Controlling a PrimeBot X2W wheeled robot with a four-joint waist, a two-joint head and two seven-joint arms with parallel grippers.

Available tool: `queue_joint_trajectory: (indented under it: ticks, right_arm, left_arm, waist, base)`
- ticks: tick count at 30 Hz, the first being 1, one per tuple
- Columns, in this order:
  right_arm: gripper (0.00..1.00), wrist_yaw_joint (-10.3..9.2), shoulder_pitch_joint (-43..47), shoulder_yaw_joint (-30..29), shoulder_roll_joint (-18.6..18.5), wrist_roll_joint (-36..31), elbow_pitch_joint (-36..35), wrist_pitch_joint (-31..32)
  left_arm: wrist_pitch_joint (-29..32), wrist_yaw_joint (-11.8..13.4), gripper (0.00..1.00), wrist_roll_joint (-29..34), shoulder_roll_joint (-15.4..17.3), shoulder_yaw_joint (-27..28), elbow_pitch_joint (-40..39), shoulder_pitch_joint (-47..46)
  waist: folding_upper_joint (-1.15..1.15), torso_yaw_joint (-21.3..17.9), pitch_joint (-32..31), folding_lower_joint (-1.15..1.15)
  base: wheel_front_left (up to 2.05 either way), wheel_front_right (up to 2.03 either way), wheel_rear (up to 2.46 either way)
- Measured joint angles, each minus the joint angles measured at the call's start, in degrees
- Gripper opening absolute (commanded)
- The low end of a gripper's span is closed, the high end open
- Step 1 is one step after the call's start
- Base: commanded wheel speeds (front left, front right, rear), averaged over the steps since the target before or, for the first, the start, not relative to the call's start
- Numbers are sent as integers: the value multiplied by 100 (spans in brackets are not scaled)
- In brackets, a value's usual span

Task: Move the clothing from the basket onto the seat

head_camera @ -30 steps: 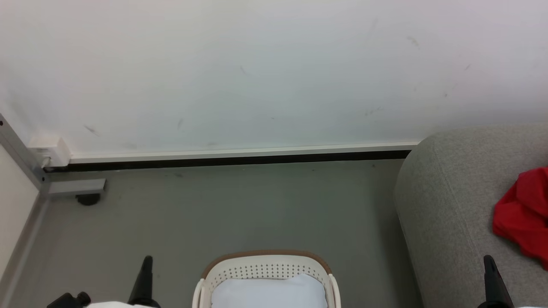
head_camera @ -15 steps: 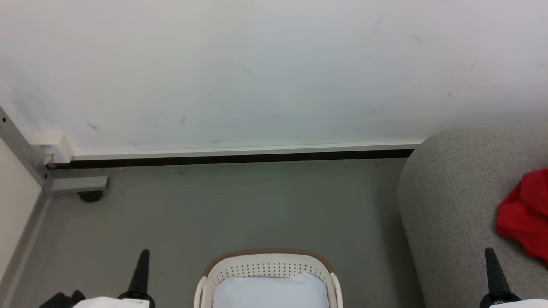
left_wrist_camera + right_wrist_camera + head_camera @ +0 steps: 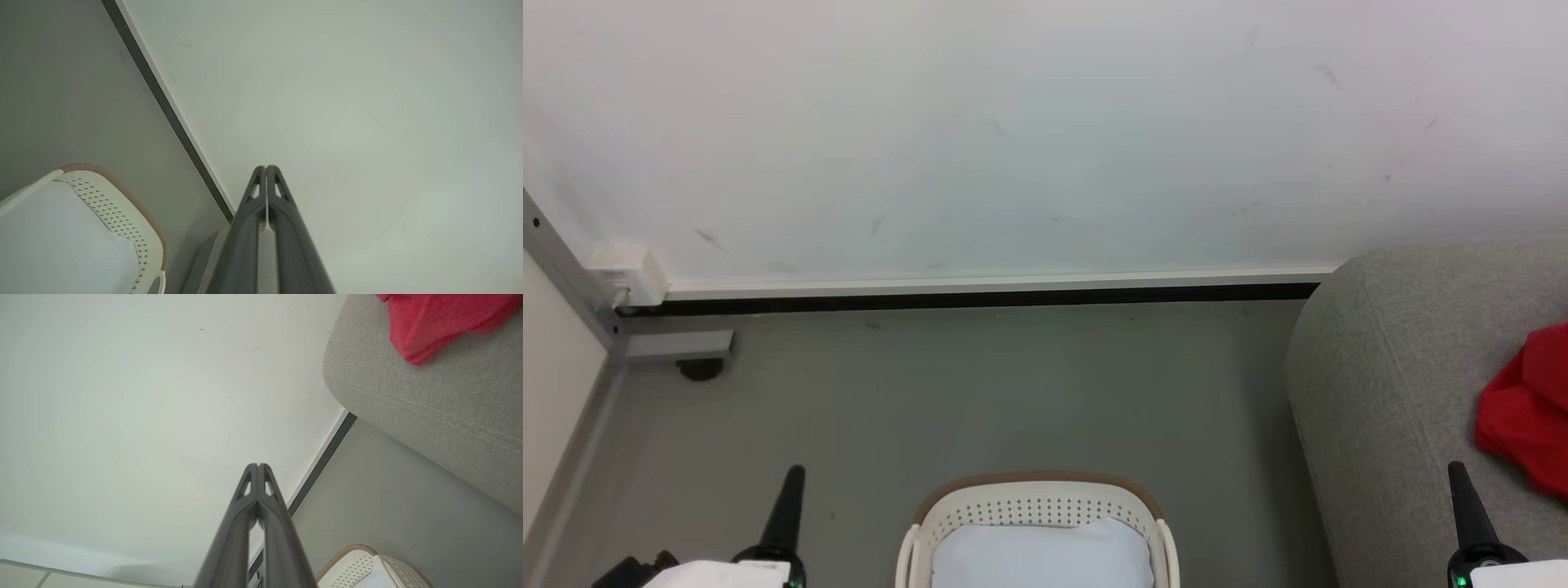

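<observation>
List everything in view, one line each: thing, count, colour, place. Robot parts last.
garment: 1, red, heaped on the sofa, at the head view's right edge
sofa: 1, light grey, right of the basket
basket: 1, white with a brown rim, on the floor, bottom centre
cloth: 1, pale blue-white, in the basket
floor: 1, grey, between wall and basket
wall: 1, white, scuffed, behind everything
skirting: 1, white above a black strip, at the wall's foot
box: 1, white, at the skirting's left end
caster: 1, black, under a grey bar, far left
left tool: 1, dark, shut, holding nothing, left of the basket
right tool: 1, dark, shut, holding nothing, by the sofa
</observation>
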Motion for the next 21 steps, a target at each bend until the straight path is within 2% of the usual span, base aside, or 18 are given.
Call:
queue_joint_trajectory:
  ticks: [21]
  right_arm:
    - [0, 0, -146, -49, -5, 992, -13, 256]
  left_arm:
    - [253, -123, 0, -975, -5, 152, 23, -130]
  waist:
    - [0, 69, 49, 0]
  base:
    - [0, 0, 0]
